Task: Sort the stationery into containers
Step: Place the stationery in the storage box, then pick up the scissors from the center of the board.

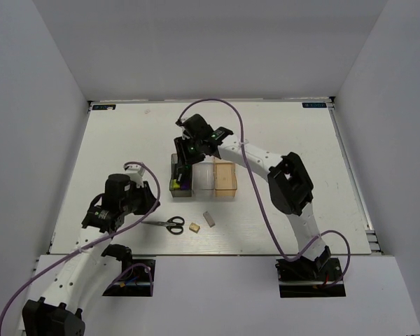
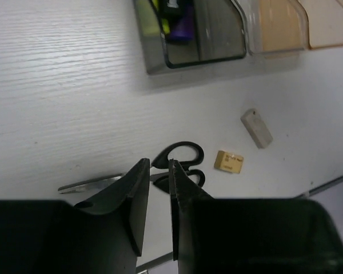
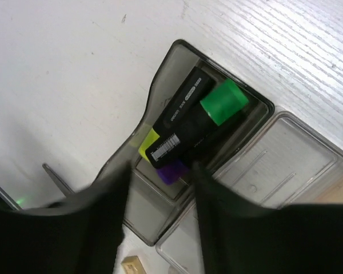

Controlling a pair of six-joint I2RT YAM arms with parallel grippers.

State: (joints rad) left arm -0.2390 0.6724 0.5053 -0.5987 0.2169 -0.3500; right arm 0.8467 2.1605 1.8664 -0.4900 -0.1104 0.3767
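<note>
Three bins stand in a row: smoky dark grey (image 1: pixel 181 180), clear (image 1: pixel 204 176) and amber (image 1: pixel 225 178). A green-capped highlighter (image 3: pixel 201 111) lies in the dark grey bin (image 3: pixel 138 211) on top of a yellow one (image 3: pixel 149 142) and a purple one (image 3: pixel 171 172). My right gripper (image 3: pixel 160 168) hangs open and empty just above that bin. Black-handled scissors (image 1: pixel 167 224), a tan block (image 1: pixel 194 227) and a grey eraser (image 1: pixel 209 219) lie on the table in front of the bins. My left gripper (image 2: pixel 158 168) hovers above the table near the scissors' blades, its jaws a narrow gap apart and empty.
The white table (image 1: pixel 126 140) ends in a raised front edge (image 1: pixel 217 252) close in front of the scissors and blocks. White walls enclose the back and both sides. A purple cable (image 1: pixel 224 105) loops over the right arm above the bins.
</note>
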